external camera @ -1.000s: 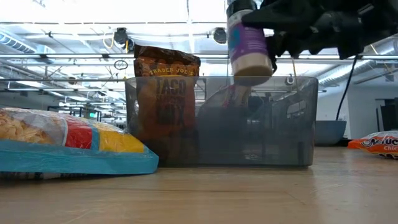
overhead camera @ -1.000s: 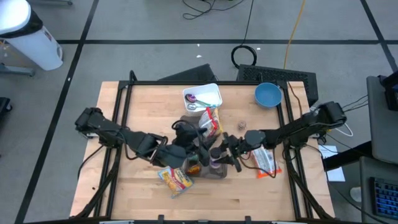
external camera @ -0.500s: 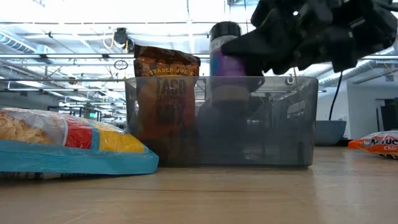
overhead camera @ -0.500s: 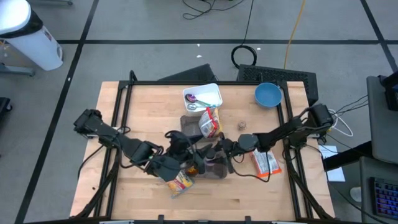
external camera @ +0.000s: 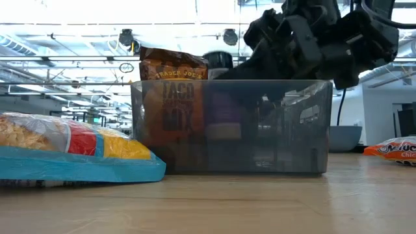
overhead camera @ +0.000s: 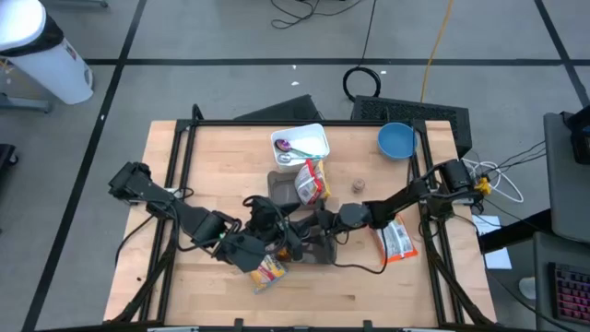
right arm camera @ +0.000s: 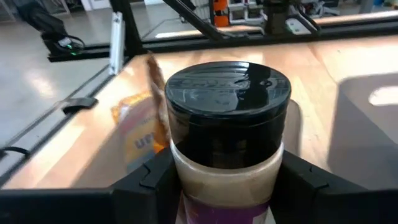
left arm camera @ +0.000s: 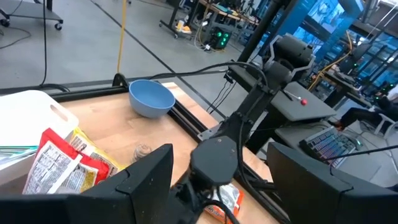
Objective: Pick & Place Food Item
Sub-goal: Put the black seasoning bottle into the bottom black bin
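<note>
The right gripper pinched a black-lidded jar between its 2 fingers, the jar partly inside the grey bin, beside a taco mix bag. The left gripper hovered just beside the bin, fingers spread. Releasing too high risked the jar tipping against the bag or bin wall.

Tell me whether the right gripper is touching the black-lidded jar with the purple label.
Touching: in the right wrist view, the right gripper has both dark fingers pressed against the black-lidded jar.
</note>
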